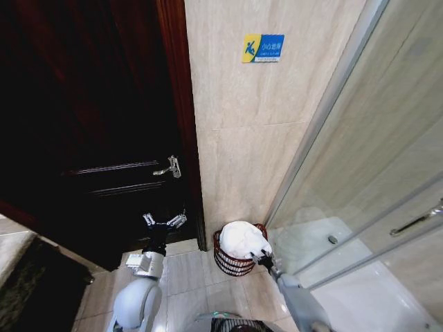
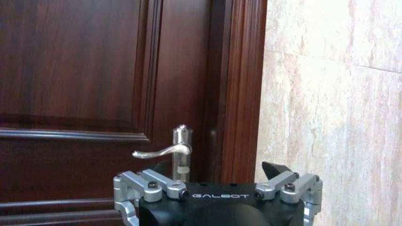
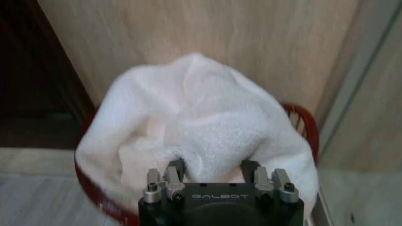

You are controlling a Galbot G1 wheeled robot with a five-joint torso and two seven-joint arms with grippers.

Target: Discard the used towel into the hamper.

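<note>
White towel [image 1: 242, 239] bulges out of my red-brown wire hamper [image 1: 231, 263] on the floor by the wall; right hand [image 1: 264, 260] closing on towel, left hand [image 1: 165, 221] spread apart near door.

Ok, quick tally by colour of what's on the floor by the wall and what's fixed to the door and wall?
White: 1, fluffy terry towel
Dark red-brown: 1, round wire hamper
Silver: 1, metal lever door handle
Blue-yellow: 1, rectangular wall sign
Total: 4

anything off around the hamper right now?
Mostly fine. The white towel sits heaped over the hamper rim rather than sunk inside, with the right claw closing on its folds. The left claw hovers open near the door.
</note>
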